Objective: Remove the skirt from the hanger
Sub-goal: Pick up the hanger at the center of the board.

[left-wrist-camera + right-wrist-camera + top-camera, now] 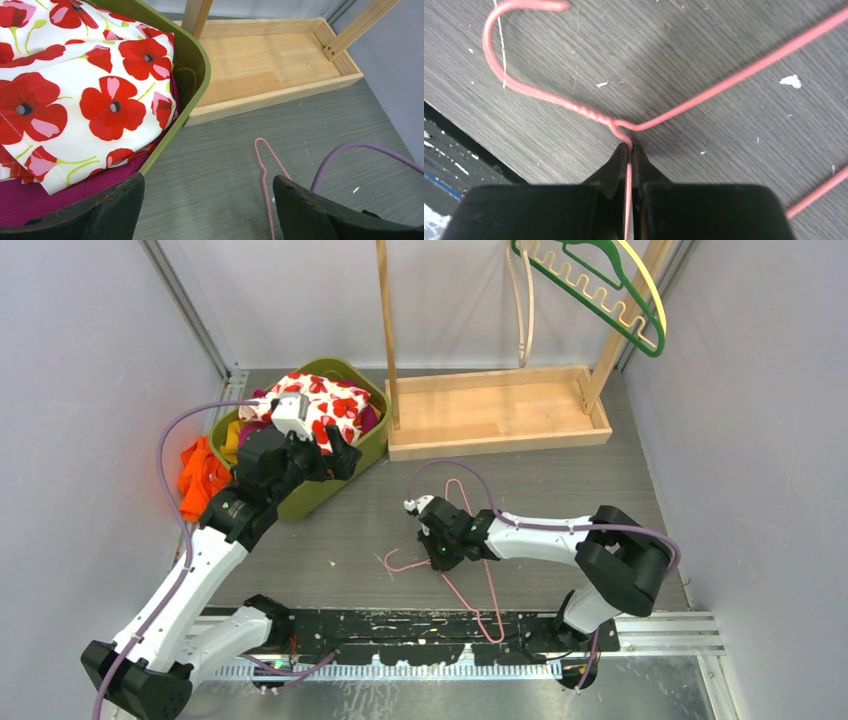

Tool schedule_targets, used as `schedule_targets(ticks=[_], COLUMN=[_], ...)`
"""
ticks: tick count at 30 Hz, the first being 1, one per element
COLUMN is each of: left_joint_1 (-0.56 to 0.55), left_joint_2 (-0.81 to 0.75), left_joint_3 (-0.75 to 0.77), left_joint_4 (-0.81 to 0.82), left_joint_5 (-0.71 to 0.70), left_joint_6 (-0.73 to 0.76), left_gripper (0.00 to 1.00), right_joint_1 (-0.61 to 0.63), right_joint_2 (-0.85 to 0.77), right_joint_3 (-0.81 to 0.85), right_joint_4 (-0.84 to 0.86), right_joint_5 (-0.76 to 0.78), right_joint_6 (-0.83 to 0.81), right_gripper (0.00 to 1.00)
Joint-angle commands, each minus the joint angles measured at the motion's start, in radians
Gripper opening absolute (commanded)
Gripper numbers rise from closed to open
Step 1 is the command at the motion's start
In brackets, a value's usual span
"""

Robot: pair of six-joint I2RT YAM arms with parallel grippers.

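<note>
**A robot test cell in a lab, dressed with laundry props**

Plain grey panel walls [80, 360] box in a grey wood-grain tabletop [560, 490], with aluminium rails [670, 625] along the near edge. A white-and-black left robot arm [190, 580] and its twin, the right robot arm [540, 537], stand on a black mounting plate [400, 625], trailing purple cables [350, 144]. The household things look staged: a bare-wood clothes stand with a tray base [500, 443], an olive-green plastic bin [320, 495] of clothes, a green plastic hanger [600, 308] and a thin pink wire hanger [591, 114].

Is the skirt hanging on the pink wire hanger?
No: the poppy-print skirt lies in the green bin, and the pink hanger lies bare on the table.
</note>
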State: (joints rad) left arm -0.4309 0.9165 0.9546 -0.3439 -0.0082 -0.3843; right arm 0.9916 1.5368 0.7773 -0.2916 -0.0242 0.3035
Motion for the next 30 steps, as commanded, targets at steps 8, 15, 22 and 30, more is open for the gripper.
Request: schedule_targets(ticks=[8, 15, 22, 30], left_joint_1=[-0.003, -0.004, -0.004, -0.003], left_joint_2=[-0.023, -0.097, -0.165, -0.227], left_joint_3=[0.016, 0.017, 0.026, 0.047], left_joint_4=[0.028, -0.003, -0.026, -0.082], left_joint_5=[-0.02, -0.036, -0.047, -0.053], left_joint_6=[0.019, 0.022, 0.023, 0.031], left_gripper=[0.93, 0.93, 0.94, 0.94], right_joint_1=[0.004, -0.028, -0.18, -0.317], right_joint_2=[-0.112, -0.282, -0.312, -0.126], right_joint_3=[0.109, 0.338, 0.478, 0.697], right_joint_4=[-0.167, -0.329, -0.26, -0.124], right_joint_5=[-0.002, 0.058, 0.029, -0.172], right_joint_6=[0.042, 0.009, -0.046, -0.045], right_gripper=[0.01, 0.01, 0.01, 0.01])
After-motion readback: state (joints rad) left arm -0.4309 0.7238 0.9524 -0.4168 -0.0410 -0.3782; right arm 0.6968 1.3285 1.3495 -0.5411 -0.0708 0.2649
